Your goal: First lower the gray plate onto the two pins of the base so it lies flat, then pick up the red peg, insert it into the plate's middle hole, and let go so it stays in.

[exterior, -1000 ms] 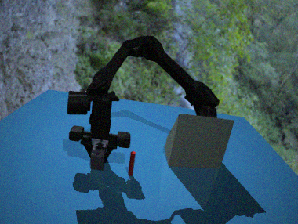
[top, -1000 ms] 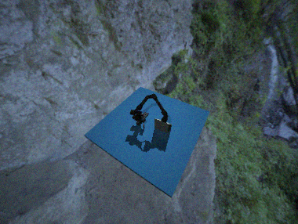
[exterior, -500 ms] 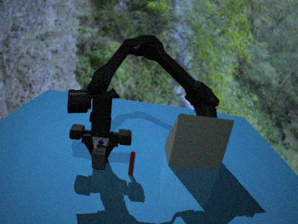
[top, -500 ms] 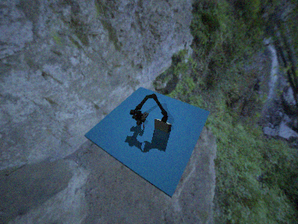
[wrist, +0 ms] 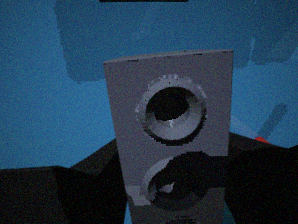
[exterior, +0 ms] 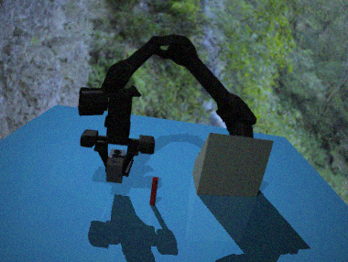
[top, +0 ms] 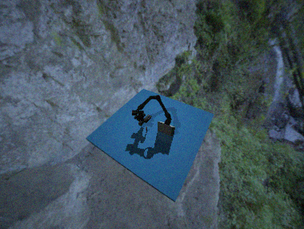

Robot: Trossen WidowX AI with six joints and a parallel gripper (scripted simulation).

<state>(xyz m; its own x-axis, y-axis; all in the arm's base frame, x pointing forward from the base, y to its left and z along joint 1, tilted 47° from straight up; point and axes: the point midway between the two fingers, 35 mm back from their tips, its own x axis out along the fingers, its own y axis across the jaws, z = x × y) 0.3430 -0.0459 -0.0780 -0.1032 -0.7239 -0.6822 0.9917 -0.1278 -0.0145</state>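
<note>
My gripper (top: 144,119) (exterior: 117,160) (wrist: 164,135) is shut on the gray plate (exterior: 114,171) (wrist: 131,127). In the exterior view the plate hangs a little above the blue table. In the wrist view its end hole and another hole show, partly shaded, with a third at the lower frame edge. The red peg (exterior: 154,191) (wrist: 261,140) stands upright on the table, right of the gripper in the exterior view. I cannot make out the base or its two pins in any view.
A large tan block (top: 166,129) (exterior: 233,167) stands on the blue table (top: 116,136) (exterior: 37,183), in front of the arm's foot. The arm and block cast dark shadows. The table's edges show in the top view.
</note>
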